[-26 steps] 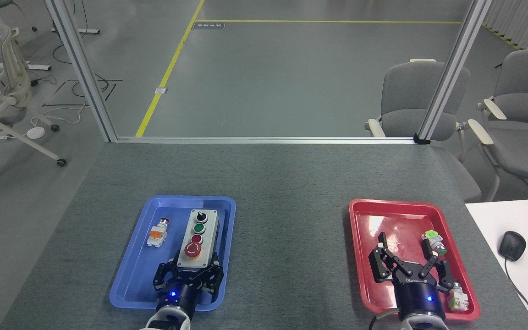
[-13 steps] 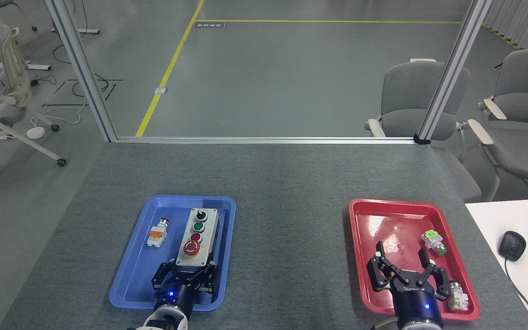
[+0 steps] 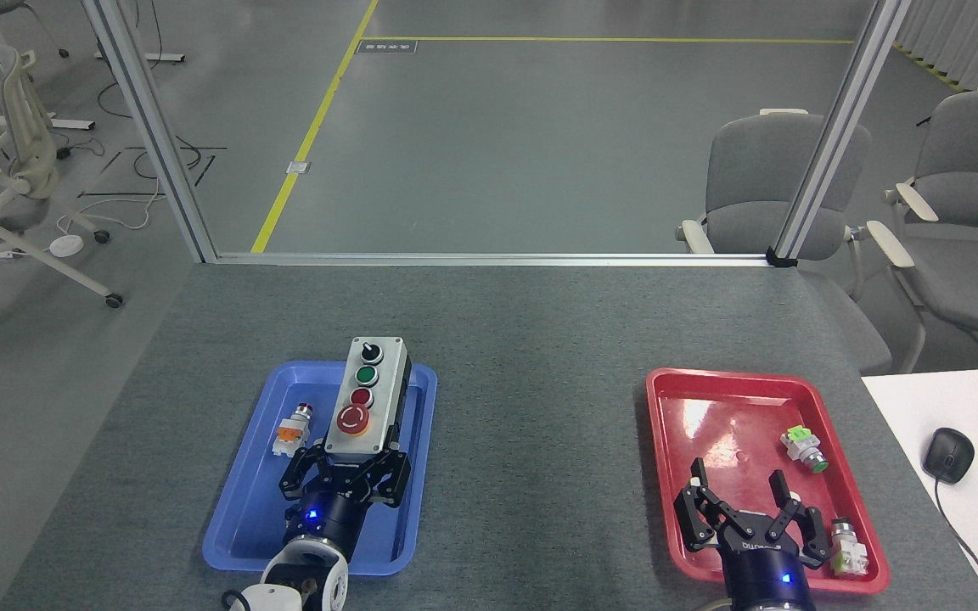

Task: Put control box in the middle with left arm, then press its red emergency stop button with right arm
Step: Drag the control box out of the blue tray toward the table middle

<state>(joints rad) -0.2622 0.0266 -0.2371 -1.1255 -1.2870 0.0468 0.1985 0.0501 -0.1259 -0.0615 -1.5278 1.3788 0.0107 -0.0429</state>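
Observation:
The light-grey control box (image 3: 368, 392) hangs lifted above the blue tray (image 3: 238, 509), its far end reaching past the tray's far rim. Its controls run black knob, green button, small red button, then the big red emergency stop button (image 3: 353, 418) nearest me. My left gripper (image 3: 350, 460) is shut on the box's near end. Low over the near part of the red tray (image 3: 676, 407), my right gripper (image 3: 737, 478) stands open and holds nothing. The middle (image 3: 536, 407) is bare dark grey felt between the two trays.
A small white-and-orange push-button part (image 3: 292, 428) lies in the blue tray left of the box. The red tray holds a green-capped part (image 3: 805, 448) and another small part (image 3: 845, 547). A white desk with a mouse (image 3: 947, 454) adjoins at right. Metal frame posts stand at the table's far corners.
My left gripper has lifted the control box a little, still over the blue tray. The right gripper has drawn back toward the near edge, still open.

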